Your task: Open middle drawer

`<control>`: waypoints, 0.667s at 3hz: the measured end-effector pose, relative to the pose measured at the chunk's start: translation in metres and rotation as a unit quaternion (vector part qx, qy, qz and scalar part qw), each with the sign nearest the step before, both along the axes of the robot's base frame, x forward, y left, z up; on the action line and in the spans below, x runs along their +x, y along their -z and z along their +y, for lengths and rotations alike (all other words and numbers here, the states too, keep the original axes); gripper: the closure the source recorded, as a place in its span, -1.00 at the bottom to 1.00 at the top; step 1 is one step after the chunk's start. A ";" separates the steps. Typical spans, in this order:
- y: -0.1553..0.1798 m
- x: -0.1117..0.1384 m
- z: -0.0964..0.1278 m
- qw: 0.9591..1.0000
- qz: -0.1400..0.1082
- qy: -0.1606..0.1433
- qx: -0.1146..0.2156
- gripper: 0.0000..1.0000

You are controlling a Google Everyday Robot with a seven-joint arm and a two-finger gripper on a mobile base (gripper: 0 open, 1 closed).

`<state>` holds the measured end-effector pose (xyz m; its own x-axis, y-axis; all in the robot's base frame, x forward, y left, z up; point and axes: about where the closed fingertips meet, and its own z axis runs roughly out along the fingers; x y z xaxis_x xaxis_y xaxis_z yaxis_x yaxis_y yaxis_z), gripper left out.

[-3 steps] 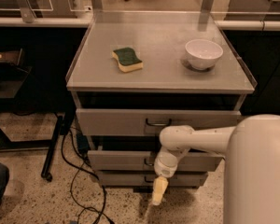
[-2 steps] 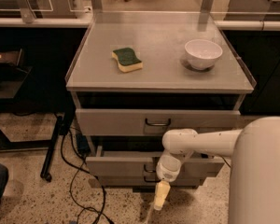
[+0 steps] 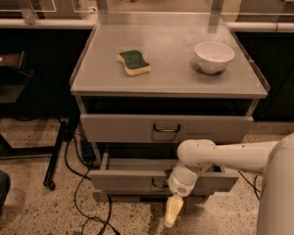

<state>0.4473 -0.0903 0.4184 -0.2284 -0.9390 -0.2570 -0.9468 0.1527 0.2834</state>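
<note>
The middle drawer is a shallow grey metal drawer in the cabinet under the table top. It stands pulled out a short way, with a dark gap showing behind its front. Its small dark loop handle is partly covered by my arm. My gripper hangs in front of the drawer's front, just right of the handle, with its pale tip pointing down below the drawer's lower edge. My white arm reaches in from the right.
The top drawer, with its own loop handle, is nearly shut above. A green and yellow sponge and a white bowl sit on the grey cabinet top. Black cables lie on the floor at the left.
The middle drawer has slid out towards the camera. My gripper and forearm have moved outwards with its front.
</note>
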 end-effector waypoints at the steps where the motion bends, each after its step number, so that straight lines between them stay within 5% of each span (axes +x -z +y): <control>1: -0.009 -0.023 -0.009 1.000 0.008 0.009 0.008 -1.00; 2: -0.009 -0.023 -0.009 1.000 0.008 0.009 0.008 -1.00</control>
